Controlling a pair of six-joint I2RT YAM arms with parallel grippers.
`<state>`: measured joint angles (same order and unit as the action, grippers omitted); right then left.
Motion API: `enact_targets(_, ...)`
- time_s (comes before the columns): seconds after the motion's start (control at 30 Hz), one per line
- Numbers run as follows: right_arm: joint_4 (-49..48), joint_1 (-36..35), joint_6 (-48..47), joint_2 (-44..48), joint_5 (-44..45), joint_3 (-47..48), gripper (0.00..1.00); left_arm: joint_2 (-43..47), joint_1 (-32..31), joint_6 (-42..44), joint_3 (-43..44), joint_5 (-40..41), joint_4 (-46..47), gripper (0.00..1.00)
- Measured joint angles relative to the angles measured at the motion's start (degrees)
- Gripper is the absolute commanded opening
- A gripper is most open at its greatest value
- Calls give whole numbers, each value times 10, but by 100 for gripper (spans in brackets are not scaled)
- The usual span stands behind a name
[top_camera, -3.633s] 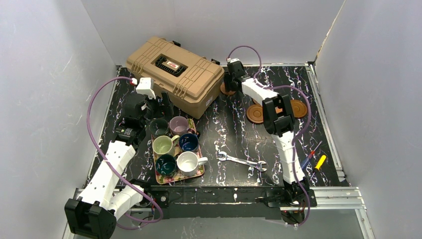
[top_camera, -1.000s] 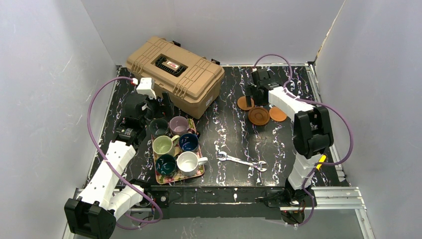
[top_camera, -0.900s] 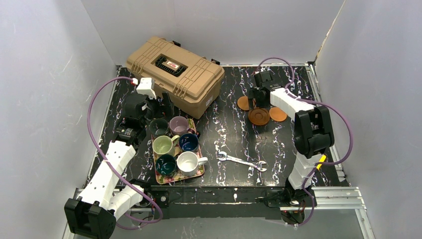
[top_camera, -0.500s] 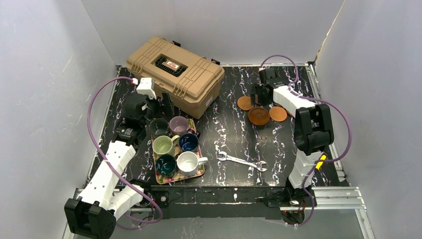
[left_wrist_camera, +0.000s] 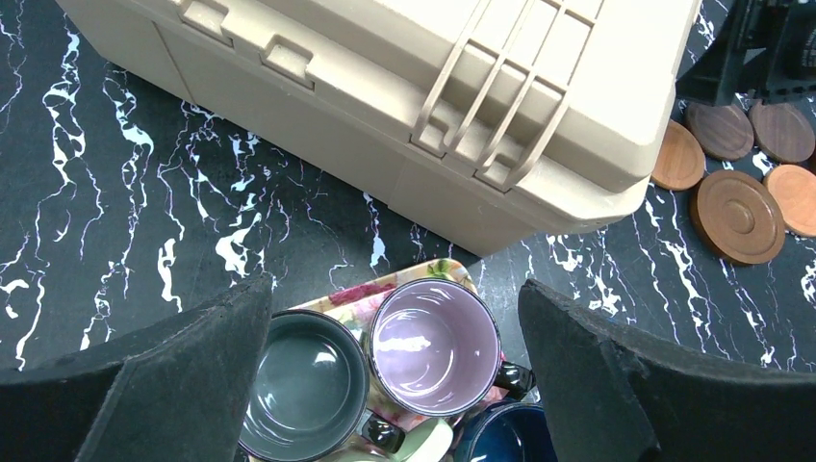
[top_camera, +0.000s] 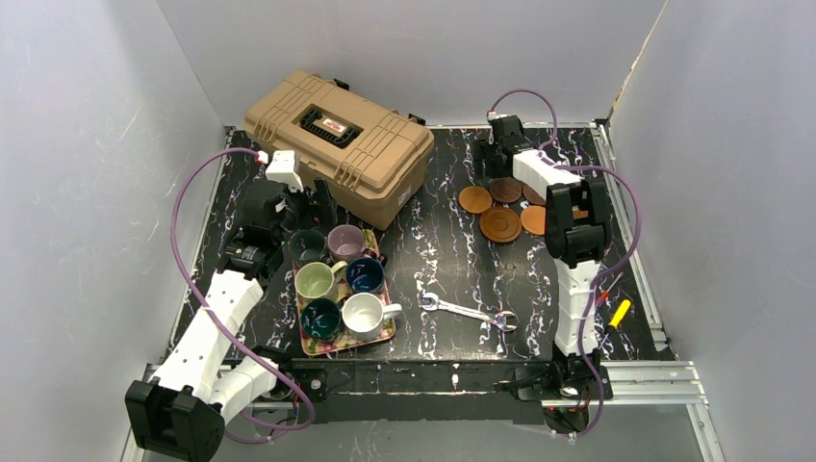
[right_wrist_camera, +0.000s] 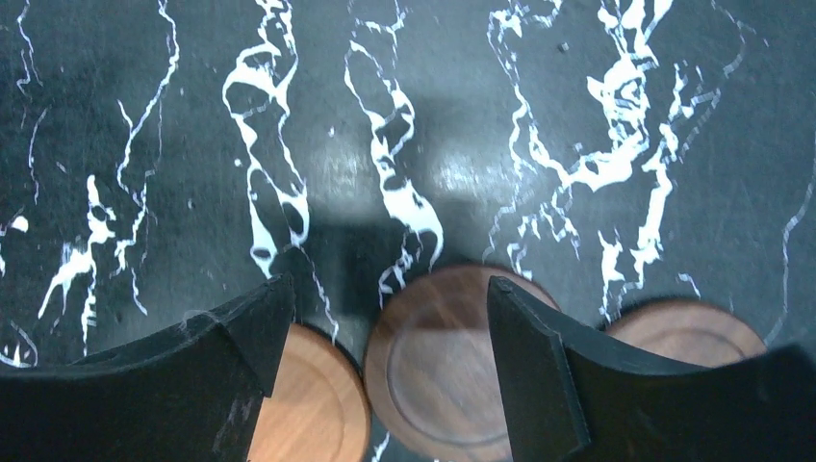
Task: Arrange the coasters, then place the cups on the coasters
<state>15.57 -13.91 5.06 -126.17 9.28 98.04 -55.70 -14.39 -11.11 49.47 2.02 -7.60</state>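
Now noting the right gripper (right_wrist_camera: 385, 289) with jaws spread, poised low over the far right of the table (top_camera: 438, 250). Seeing a dark brown coaster (right_wrist_camera: 438, 371) lying flat between its fingers (right_wrist_camera: 207, 375), with a gap showing on the left side. Not managing to tell whether the right pad is touching it. Logging an orange coaster (right_wrist_camera: 313, 404) just left of that one, partly under the left finger, and a third coaster (right_wrist_camera: 688, 332) just to its right.

Picking out, from the left wrist view, a larger rimmed coaster (left_wrist_camera: 736, 202) and a second orange coaster (left_wrist_camera: 794, 183) on the near side of those three, all flat and close together.

Recording the left gripper (left_wrist_camera: 395, 298) with jaws wide apart and gripping nothing, hanging above the far end of the floral tray (left_wrist_camera: 423, 274). Seeing the dark green cup (left_wrist_camera: 303, 395) and mauve-pink cup (left_wrist_camera: 433, 346) directly beneath it.

Counting the pale yellow-green cup (top_camera: 316, 280), navy cup (top_camera: 365, 274), teal cup (top_camera: 320, 318) and white cup (top_camera: 364, 313) upright on the same tray, well apart from the coasters.

Marking a tan toolbox (top_camera: 337, 144) beyond the tray, a wrench (top_camera: 467, 311) near the front edge and a yellow-handled tool (top_camera: 619, 313) at the right edge.
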Motion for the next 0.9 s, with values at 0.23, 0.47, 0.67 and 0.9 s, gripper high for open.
enact_targets(0.23, 10, 0, -24, -52, -8, 64, 80, -1, 0, 0, 1, 0, -2, 98)
enact_targets(0.47, 40, 0, -33, -78, -19, 91, 79, -1, 0, 0, 1, -2, -2, 98)
enact_targets(0.67, 44, 0, -32, -78, -19, 92, 77, -1, 0, 0, 1, -2, -2, 98)
enact_targets(0.9, 41, 2, -12, -63, -17, 66, 76, -1, 0, 0, 1, -4, -2, 98)
